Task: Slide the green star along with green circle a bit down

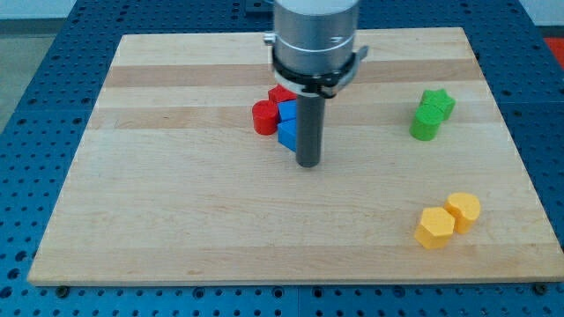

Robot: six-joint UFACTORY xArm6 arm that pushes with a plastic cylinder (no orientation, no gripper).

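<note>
The green star [438,100] lies at the view's right, upper part of the board, touching the green circle [425,126] just below and left of it. My tip [307,164] stands near the board's middle, far to the left of both green blocks and just below-right of a red and blue cluster. The rod hides part of that cluster.
A red cylinder [264,117], another red block [281,93] and two blue blocks [288,113] [288,133] are bunched by the rod. A yellow hexagon [434,227] and a yellow heart [463,210] touch at the view's lower right. The wooden board [176,220] ends in blue table all around.
</note>
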